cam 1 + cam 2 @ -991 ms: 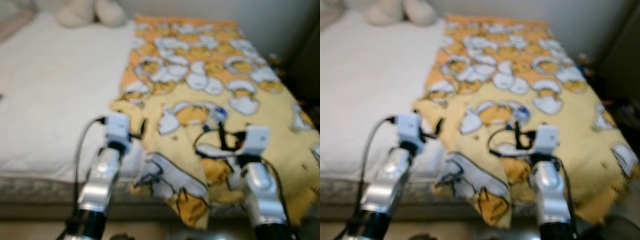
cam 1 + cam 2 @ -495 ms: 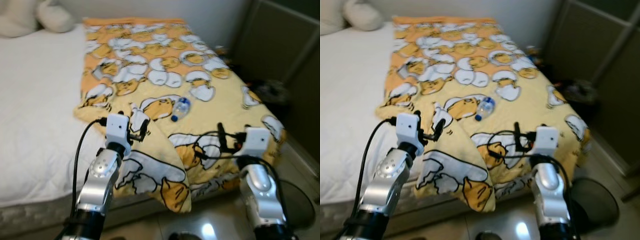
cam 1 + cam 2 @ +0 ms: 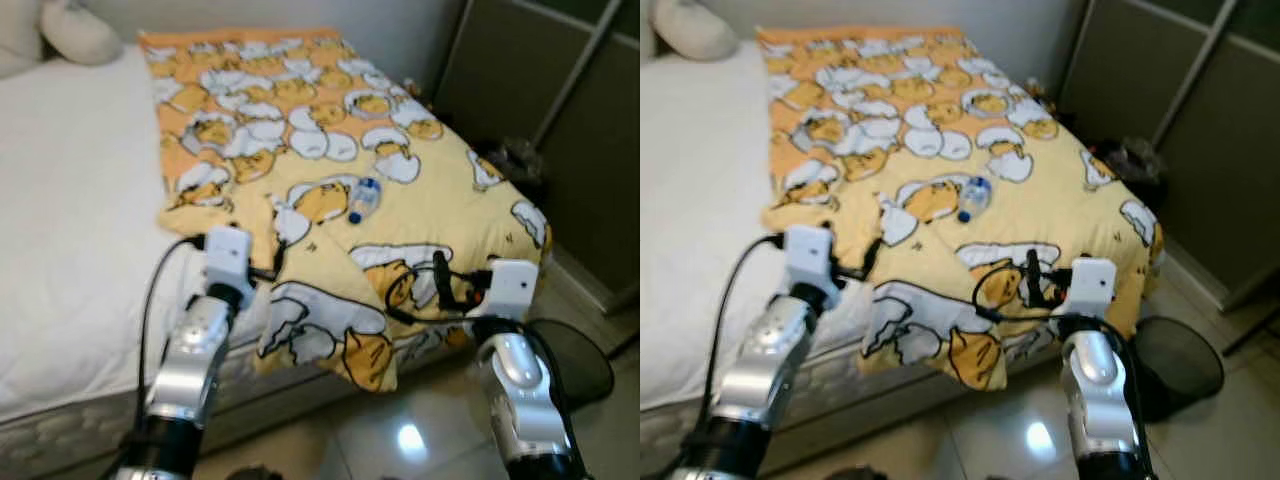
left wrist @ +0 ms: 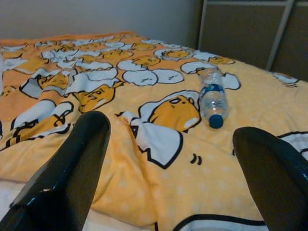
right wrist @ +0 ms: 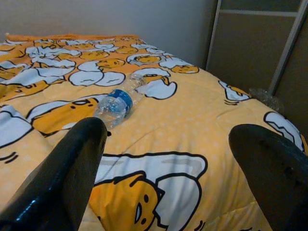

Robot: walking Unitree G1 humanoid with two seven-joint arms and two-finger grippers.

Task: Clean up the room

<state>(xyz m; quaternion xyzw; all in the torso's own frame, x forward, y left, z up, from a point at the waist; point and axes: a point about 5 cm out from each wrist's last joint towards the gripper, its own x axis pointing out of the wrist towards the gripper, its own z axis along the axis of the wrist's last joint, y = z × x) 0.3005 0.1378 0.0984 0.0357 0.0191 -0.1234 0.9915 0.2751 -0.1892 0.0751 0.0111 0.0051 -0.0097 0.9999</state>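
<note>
- Our left hand [image 4: 168, 159] and right hand [image 5: 163, 159] hover at the foot of the bed [image 3: 70, 180], fingers spread wide, grasping nothing.
- A bottle [image 3: 363, 199] lies on its side on the yellow blanket [image 3: 330, 120], at our 12 o'clock, apart from both hands.
- A dark bin [image 3: 1180, 360] sits on the floor at 2 o'clock.

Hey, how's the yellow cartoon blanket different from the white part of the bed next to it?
The blanket is yellow and orange with printed cartoon figures; the white mattress cover is plain. The blanket is rumpled, with its near corner hanging over the bed's edge, while the mattress cover lies flat and smooth. The blanket carries a plastic water bottle; the mattress cover holds pale cushions at its far end. Both run the length of the bed side by side.
</note>
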